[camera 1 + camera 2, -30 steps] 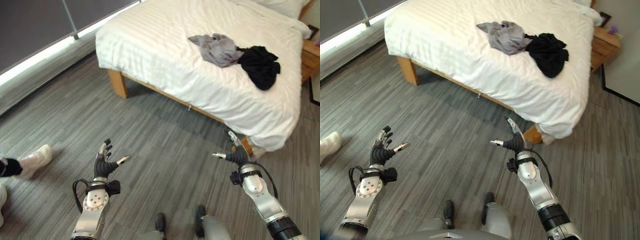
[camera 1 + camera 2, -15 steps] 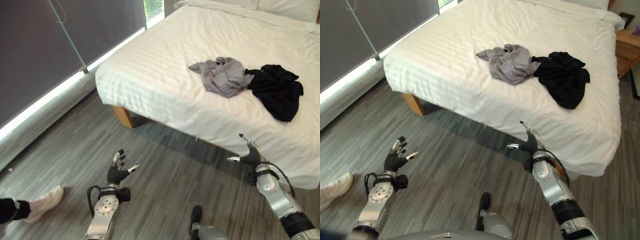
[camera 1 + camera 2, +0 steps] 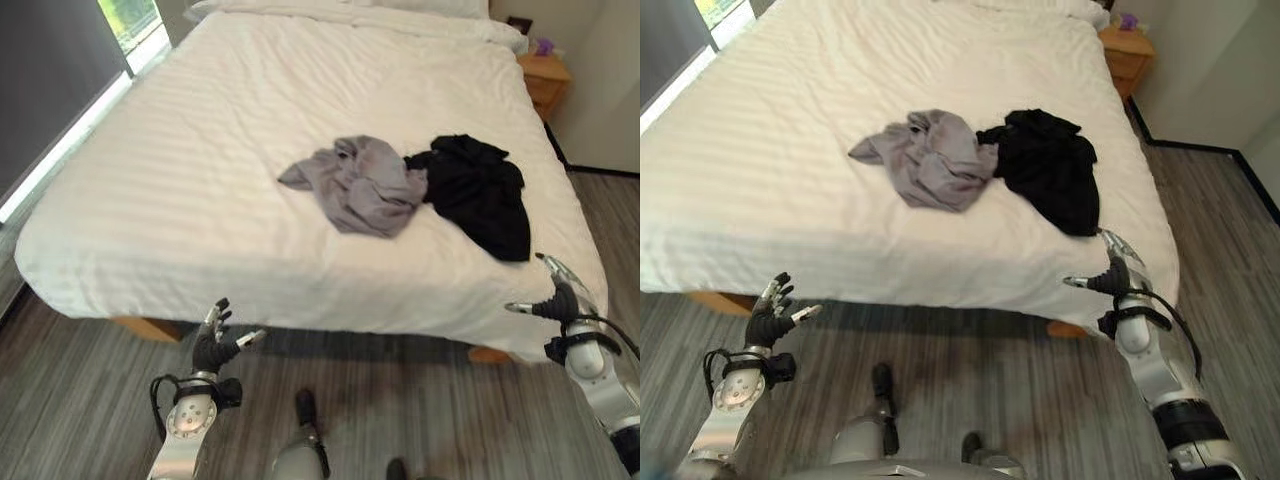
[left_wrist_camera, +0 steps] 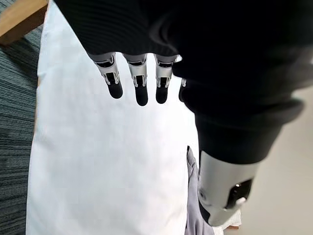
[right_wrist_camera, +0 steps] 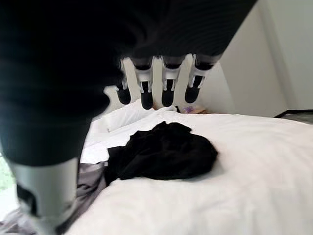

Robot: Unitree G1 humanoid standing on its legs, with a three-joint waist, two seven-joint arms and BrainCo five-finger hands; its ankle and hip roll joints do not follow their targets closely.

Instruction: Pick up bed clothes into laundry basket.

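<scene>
Two garments on the white bed (image 3: pixel 180 190), grey cloth (image 3: pixel 360 185) touching black cloth (image 3: pixel 480 195) on its right, left hand (image 3: pixel 212 345) and right hand (image 3: pixel 560 298) spread, empty, at the near edge

A wide bed (image 3: pixel 200 170) under a white striped cover takes up most of the room. Beside its far corner stands a wooden nightstand (image 3: pixel 545 80), against a pale wall (image 3: pixel 610 90). Grey wood-grain floor (image 3: pixel 440 420) lies before the bed, and a bright window (image 3: pixel 130 20) shows beyond its far left corner.
</scene>
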